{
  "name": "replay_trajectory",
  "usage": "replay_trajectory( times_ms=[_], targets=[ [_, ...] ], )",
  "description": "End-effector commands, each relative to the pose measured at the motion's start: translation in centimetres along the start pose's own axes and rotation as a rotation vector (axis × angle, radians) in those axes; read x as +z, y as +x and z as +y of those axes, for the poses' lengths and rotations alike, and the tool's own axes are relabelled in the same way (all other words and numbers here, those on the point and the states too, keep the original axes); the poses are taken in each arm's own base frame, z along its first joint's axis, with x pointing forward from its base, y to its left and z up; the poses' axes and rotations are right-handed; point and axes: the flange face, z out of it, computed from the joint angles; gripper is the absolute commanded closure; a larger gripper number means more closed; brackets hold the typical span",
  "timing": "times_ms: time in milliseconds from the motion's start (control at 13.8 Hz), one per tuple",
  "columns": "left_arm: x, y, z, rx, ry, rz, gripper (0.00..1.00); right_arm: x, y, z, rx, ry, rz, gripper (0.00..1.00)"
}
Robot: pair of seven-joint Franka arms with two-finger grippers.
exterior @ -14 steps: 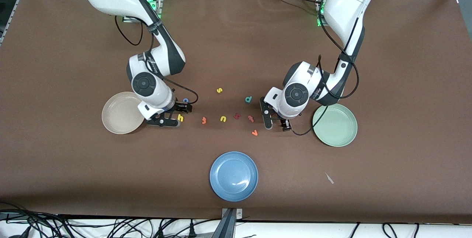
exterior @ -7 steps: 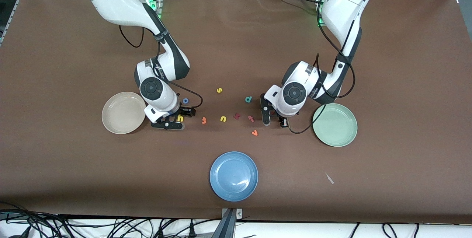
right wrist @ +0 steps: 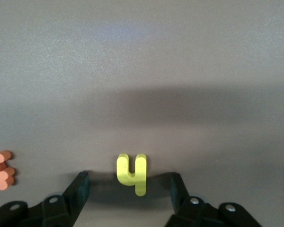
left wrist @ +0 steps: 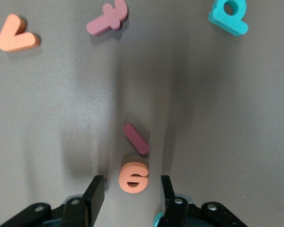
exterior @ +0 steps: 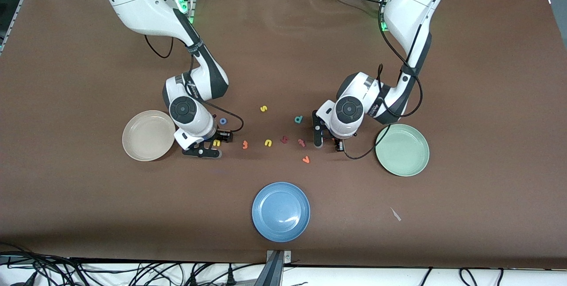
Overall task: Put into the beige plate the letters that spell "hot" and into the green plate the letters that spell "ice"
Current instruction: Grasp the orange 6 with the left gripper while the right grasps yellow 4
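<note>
The yellow "h" (right wrist: pixel 132 173) lies on the table between the fingers of my right gripper (right wrist: pixel 129 182), which is open and clear of it on both sides. In the front view that gripper (exterior: pixel 215 143) sits beside the beige plate (exterior: pixel 141 137), with the blue "o" (exterior: pixel 223 121) and the orange "t" (exterior: pixel 244 144) close by. My left gripper (left wrist: pixel 131 184) is open and straddles the orange "e" (left wrist: pixel 133 177). The dark red "i" (left wrist: pixel 136 139) lies just past it. A teal edge (left wrist: pixel 156 220) shows under one finger. The left gripper (exterior: pixel 328 141) is down near the green plate (exterior: pixel 402 149).
A blue plate (exterior: pixel 281 211) sits nearest the front camera. Loose letters lie between the grippers: yellow "s" (exterior: pixel 263 108), yellow "n" (exterior: pixel 268 143), a dark red letter (exterior: pixel 285 139), pinkish "t" (exterior: pixel 301 142), teal "d" (exterior: pixel 299 119), orange "v" (exterior: pixel 305 159). A paper scrap (exterior: pixel 395 214) lies near the green plate.
The right gripper has shifted so the "h" now lies between its fingers. The left gripper has edged toward the robots' bases. Both pairs of jaws have narrowed.
</note>
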Motion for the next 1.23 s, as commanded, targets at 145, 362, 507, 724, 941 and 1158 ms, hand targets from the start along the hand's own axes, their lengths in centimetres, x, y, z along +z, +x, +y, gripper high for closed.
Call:
replay_trajectory(
  times_ms=[145, 362, 507, 724, 941, 1158],
  targets=[
    [-0.2, 0.0, 0.0, 0.034, 0.033, -0.009, 0.47, 0.2, 0.9, 0.0, -0.025, 0.011, 0.005, 0.46],
    [0.1, 0.7, 0.5, 0.035, 0.030, -0.012, 0.47, 0.2, 1.0, 0.1, -0.036, 0.011, 0.007, 0.51],
    [0.4, 0.6, 0.7, 0.036, 0.025, -0.015, 0.47, 0.2, 1.1, 0.0, -0.044, 0.012, 0.008, 0.56],
    [0.5, 0.7, 0.7, 0.040, 0.026, -0.015, 0.55, 0.1, 1.2, 0.0, -0.044, 0.013, 0.009, 0.68],
    [0.9, 0.3, 0.7, 0.034, 0.020, -0.020, 0.94, 0.2, 1.2, 0.0, -0.043, 0.013, 0.009, 0.76],
    [-0.1, 0.0, 0.5, 0.025, 0.015, -0.023, 1.00, -0.3, 1.4, -0.2, -0.046, 0.015, 0.013, 0.80]
  ],
)
